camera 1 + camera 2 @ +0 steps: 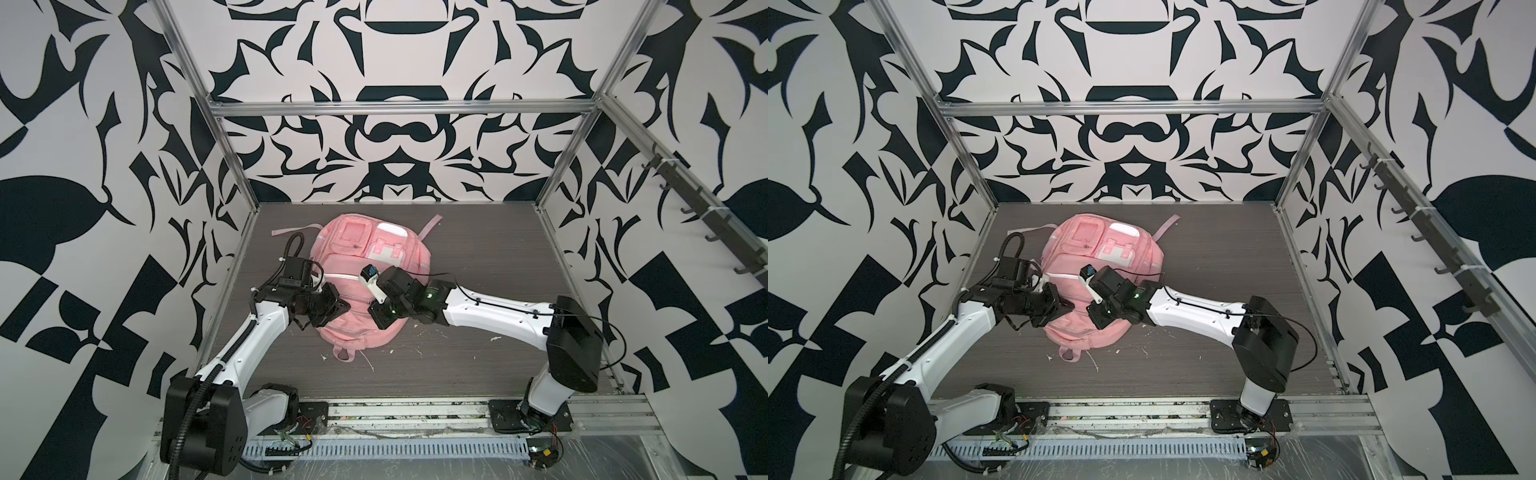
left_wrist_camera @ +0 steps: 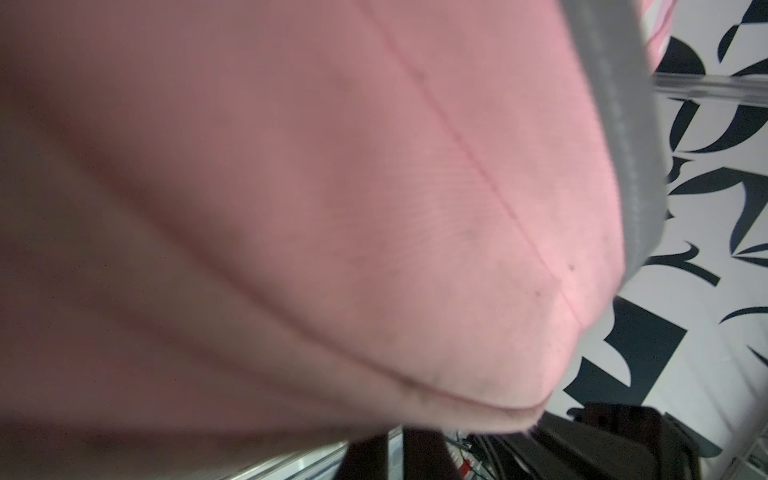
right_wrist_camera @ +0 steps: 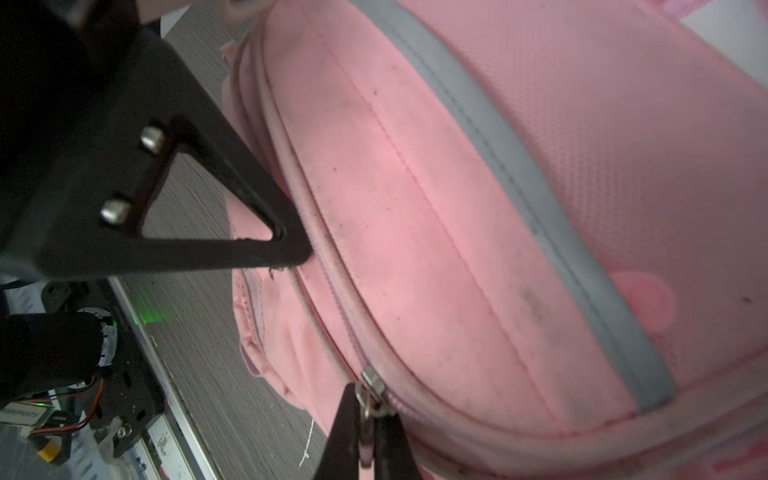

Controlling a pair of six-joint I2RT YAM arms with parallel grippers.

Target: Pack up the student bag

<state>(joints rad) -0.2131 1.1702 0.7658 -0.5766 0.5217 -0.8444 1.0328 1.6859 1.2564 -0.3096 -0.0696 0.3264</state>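
I see the bag (image 1: pixel 349 266) (image 1: pixel 1067 266) lying flat on the table (image 1: pixel 498 257), just left of centre in both top views, straps toward the back wall. My right gripper (image 1: pixel 376 318) (image 3: pixel 365 419) sits at the bag's lower right and is clamped on the zip pull (image 3: pixel 368 399), at the bottom of its wrist view. My left gripper (image 1: pixel 332 309) (image 1: pixel 1059 309) is clenched at the bag's lower left, one finger (image 3: pixel 286 245) touching the zip edge. I can't tell whether it has cloth pinched. Pink fabric (image 2: pixel 291 187) fills the left wrist view.
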